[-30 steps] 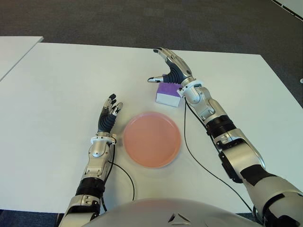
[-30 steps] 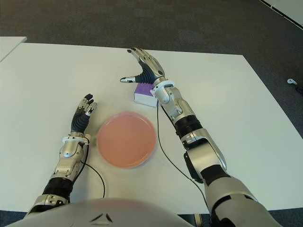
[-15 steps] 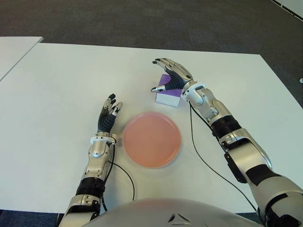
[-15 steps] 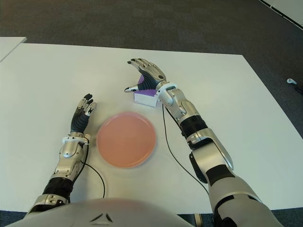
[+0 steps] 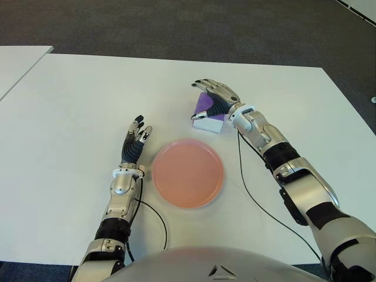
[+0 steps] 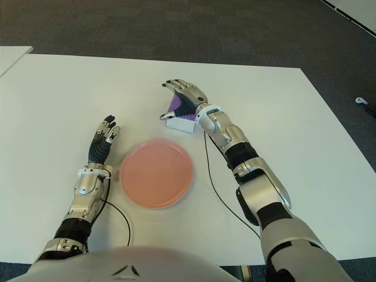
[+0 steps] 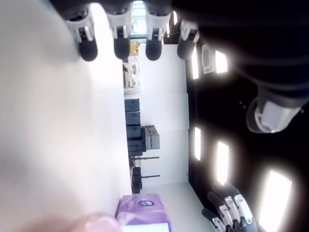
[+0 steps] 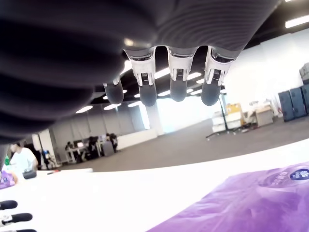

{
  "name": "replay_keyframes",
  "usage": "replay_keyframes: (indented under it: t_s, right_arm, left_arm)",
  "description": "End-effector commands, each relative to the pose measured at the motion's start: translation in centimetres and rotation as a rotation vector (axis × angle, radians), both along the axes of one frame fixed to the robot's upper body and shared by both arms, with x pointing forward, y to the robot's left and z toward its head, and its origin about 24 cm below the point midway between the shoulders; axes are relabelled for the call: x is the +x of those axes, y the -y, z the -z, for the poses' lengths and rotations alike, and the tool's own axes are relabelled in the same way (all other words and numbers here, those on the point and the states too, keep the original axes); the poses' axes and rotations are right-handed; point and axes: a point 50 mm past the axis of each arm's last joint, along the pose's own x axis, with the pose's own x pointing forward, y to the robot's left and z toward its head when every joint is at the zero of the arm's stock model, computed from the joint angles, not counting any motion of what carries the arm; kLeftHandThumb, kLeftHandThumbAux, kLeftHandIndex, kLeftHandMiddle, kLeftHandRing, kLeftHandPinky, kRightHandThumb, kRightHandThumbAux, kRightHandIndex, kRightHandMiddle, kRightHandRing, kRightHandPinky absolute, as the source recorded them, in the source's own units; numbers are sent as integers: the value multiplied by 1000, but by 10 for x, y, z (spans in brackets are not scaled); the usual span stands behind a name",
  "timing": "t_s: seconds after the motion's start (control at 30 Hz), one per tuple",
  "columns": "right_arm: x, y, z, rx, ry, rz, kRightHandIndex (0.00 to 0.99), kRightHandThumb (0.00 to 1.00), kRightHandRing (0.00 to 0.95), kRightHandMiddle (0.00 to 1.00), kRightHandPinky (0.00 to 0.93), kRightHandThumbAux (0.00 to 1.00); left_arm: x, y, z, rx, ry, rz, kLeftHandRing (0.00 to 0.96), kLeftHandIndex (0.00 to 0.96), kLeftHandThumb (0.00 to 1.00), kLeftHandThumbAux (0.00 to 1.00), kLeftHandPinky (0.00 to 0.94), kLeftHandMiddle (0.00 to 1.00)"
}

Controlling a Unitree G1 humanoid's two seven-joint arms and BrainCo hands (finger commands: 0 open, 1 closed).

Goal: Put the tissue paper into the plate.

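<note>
An open-plan office or lab hall is shown: dark carpet (image 5: 176, 23) is seen around the white table (image 5: 76, 106), ceiling strip lights (image 8: 164, 72) and distant desks with seated people (image 8: 21, 157) are caught, and blue cabinets (image 8: 294, 102) are lined along a wall.

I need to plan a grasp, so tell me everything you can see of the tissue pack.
The tissue pack is a small box-like packet with a purple top and white sides, apparently in soft wrapping. It lies flat on the white table, just beyond the pink plate and apart from it. The right hand arches over it, fingers open above the top; whether they touch it is unclear.
</note>
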Motion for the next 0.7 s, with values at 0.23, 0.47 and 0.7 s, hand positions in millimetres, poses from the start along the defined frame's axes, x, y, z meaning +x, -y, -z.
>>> replay_keyframes:
  t_s: [0.23, 0.47, 0.7]
  right_arm:
    - [13, 10, -2, -12, 1, 84, 0, 177, 0, 0, 0, 443]
    - [17, 14, 1, -16, -2, 119, 0, 174, 0, 0, 0, 450]
    - [21, 16, 6, -21, -4, 153, 0, 173, 0, 0, 0, 453]
  left_arm:
    - [-10, -3, 19, -13, -101, -16, 0, 0, 0, 384, 0, 0]
    - [-11, -3, 19, -17, -103, -19, 0, 0, 0, 394, 0, 0]
    - [-11, -4, 20, -17, -103, -20, 0, 0, 0, 406, 0, 0]
